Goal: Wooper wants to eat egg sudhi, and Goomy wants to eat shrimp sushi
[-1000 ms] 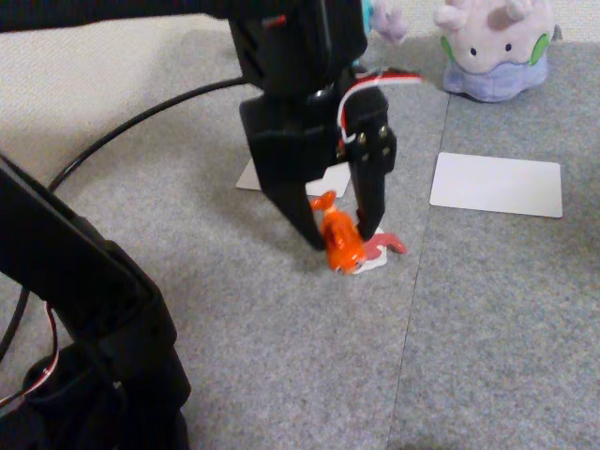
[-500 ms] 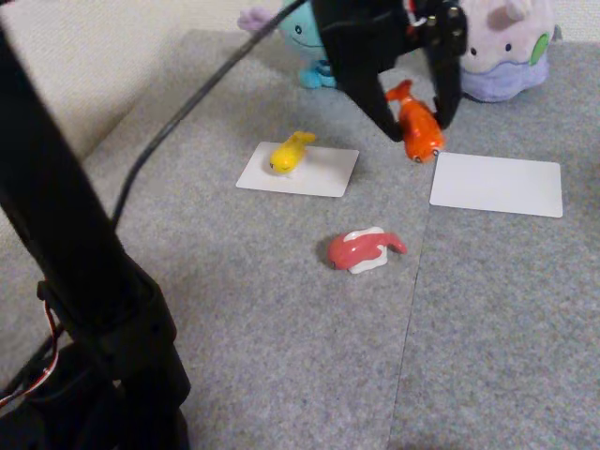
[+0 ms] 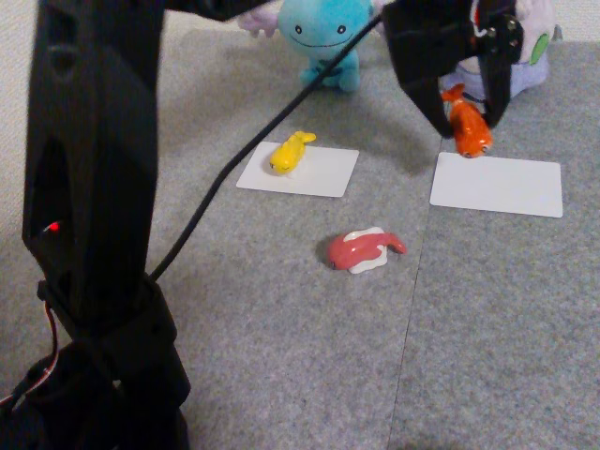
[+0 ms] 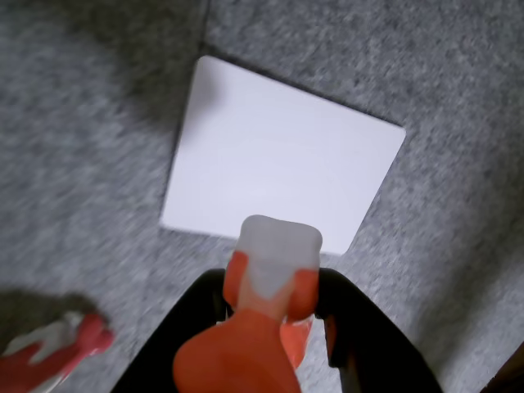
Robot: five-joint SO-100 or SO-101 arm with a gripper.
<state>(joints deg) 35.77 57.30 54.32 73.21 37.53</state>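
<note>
Grey carpet tiles [image 3: 281,309] cover the floor here, with a pale beige wall along the left edge in the fixed view. Two white cards lie flat on the carpet toward the far side. The left white card [image 3: 314,173] carries the egg sudhi [image 3: 290,152], which sits on the card's left end with its tail pointing up and right. The right white card [image 3: 497,185] is bare.

The black arm [image 3: 94,187] rises from the near left corner and reaches across to the far right. Its end effector [image 3: 469,127] is clenched on the shrimp sushi [image 3: 467,127], holding it in the air just above the far left corner of the right card. In the wrist view the end effector [image 4: 274,315] shows its two dark fingers pressed against either side of the shrimp sushi [image 4: 262,319], the white rice base facing the camera and the right white card [image 4: 282,176] lying below it.

Wooper [image 3: 323,33] sits at the far edge of the carpet, behind the left card, smiling face turned this way. Goomy [image 3: 534,47] is at the far right corner, mostly hidden behind the end effector, just behind the held toy.

Near the middle of the carpet, between the two cards and closer to me, a pinkish-red sushi toy [image 3: 364,249] lies on its own; the wrist view catches it at the lower left corner [image 4: 57,348].
</note>
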